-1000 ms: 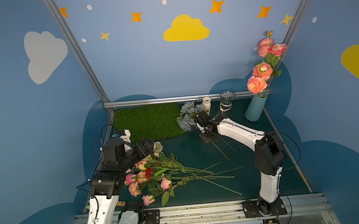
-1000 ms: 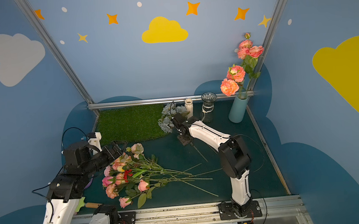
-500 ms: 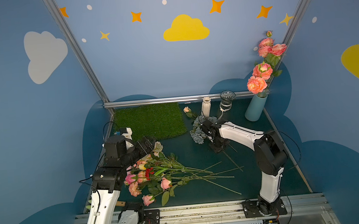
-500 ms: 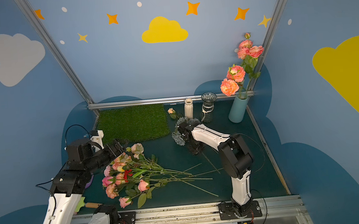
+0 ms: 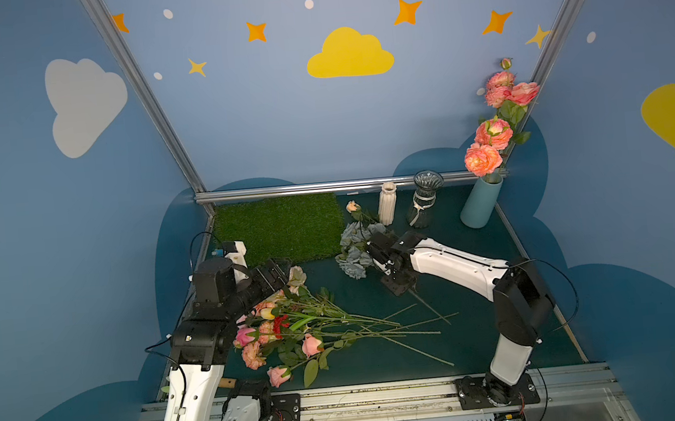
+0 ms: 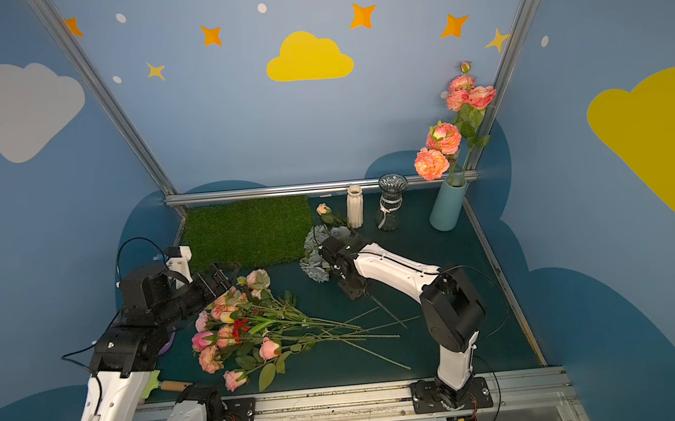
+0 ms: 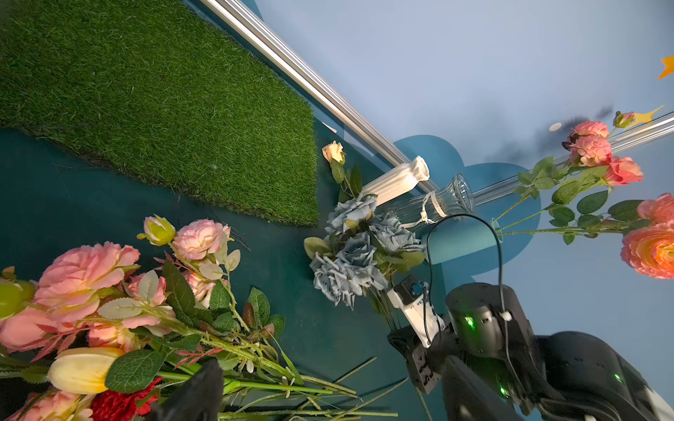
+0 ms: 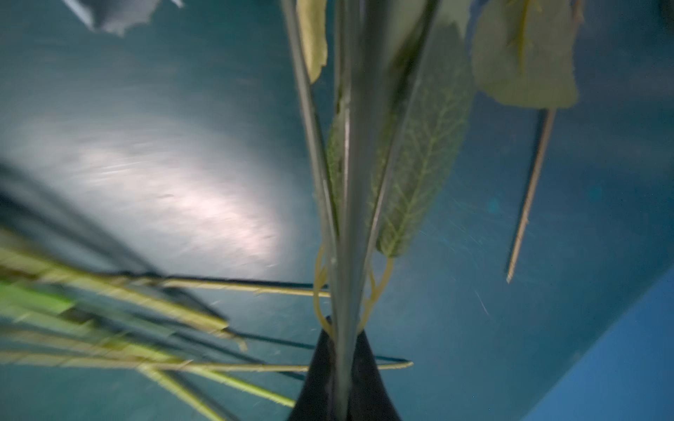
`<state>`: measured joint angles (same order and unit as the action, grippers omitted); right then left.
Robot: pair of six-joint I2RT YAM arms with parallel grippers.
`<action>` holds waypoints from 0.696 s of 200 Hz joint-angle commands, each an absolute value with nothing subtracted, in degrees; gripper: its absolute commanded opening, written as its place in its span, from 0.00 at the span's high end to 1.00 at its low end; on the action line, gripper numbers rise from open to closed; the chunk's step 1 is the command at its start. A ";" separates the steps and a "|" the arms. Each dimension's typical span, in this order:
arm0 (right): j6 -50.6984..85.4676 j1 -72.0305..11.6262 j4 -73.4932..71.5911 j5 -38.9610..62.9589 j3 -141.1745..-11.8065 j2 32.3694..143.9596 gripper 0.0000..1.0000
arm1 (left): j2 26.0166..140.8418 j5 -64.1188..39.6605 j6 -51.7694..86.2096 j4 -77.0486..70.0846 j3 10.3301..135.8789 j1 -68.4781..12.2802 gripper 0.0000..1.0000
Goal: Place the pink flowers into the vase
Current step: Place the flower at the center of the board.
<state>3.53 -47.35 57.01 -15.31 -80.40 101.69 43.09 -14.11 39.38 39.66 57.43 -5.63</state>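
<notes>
Right wrist cam: blurry, but right jaws pressed together on a bundle of thin stalks w/ a leaf. That's the grey-blue bunch [image 5: 354, 254], not the target.
Why that grip: prob. moving the bunch out of the way, taken low on the stalks so the heads stay uncrushed. A guess only; can't tell if it's off the counter [image 5: 383, 368].
Left jaws: spread wide, empty, hovering just over the heads of the pink flowers [image 5: 279, 329]. Lined up for a pick, I'd say.
Pink flowers, where: loose heap at front-left of counter, heads toward left edge, bare stems fanning toward centre.
Pink flowers, look: salmon-pink roses + ruffled blooms, long thin green stalks, plenty of leaves; yellow tulip [image 7: 84, 368] and small red bloom [image 5: 281, 321] mixed in.
Vase [image 5: 479, 205]: pale teal, back right corner, tall pink sprays [image 5: 492, 135] in it, leaning toward the wall. Likely the drop spot.
Back edge: white ribbed vase [image 5: 387, 203], glass vase [image 5: 425, 206], grass mat [image 5: 283, 228].
</notes>
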 commanded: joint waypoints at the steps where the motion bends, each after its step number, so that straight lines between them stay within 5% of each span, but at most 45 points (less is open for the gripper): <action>1: 0.27 -47.71 55.08 -10.11 -80.69 99.15 1.00 | 42.71 -13.78 38.61 40.41 59.19 -5.47 0.06; 102: -7.34 -46.47 58.90 -7.89 -89.22 111.22 1.00 | 43.37 -10.57 38.26 40.43 59.37 -5.41 0.06; 139: -5.31 -45.14 59.49 -17.90 -90.06 111.28 0.78 | 43.81 -9.66 38.14 40.94 59.52 -5.41 0.03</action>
<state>-6.31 -46.46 57.58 -9.74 -87.99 111.63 43.90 -11.03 39.07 40.29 58.35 -5.63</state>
